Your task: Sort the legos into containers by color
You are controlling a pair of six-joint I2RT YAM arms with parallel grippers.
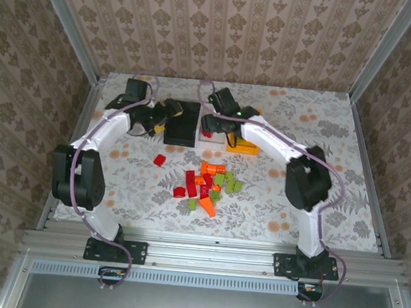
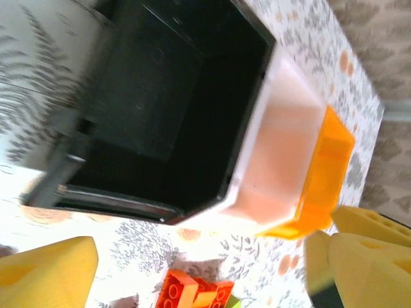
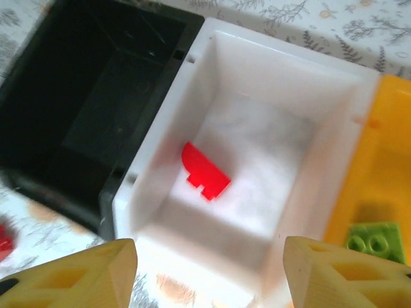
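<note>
Three containers stand side by side at the back: a black bin (image 1: 182, 127), a white bin (image 3: 292, 70) and an orange-yellow bin (image 1: 245, 148). My right gripper (image 3: 209, 256) hangs open over the white bin with nothing between its fingers. A red lego (image 3: 204, 170) lies on that bin's floor. A green lego (image 3: 376, 240) lies in the orange-yellow bin (image 3: 385, 160). My left gripper (image 2: 202, 256) stands open and empty beside the black bin (image 2: 167, 109). Several red, orange and green legos (image 1: 208, 187) lie heaped mid-table.
One red brick (image 1: 159, 160) lies apart, left of the heap. Both arms reach to the back of the flower-patterned table (image 1: 295, 198), their grippers close together over the bins. Metal rails border the table's sides.
</note>
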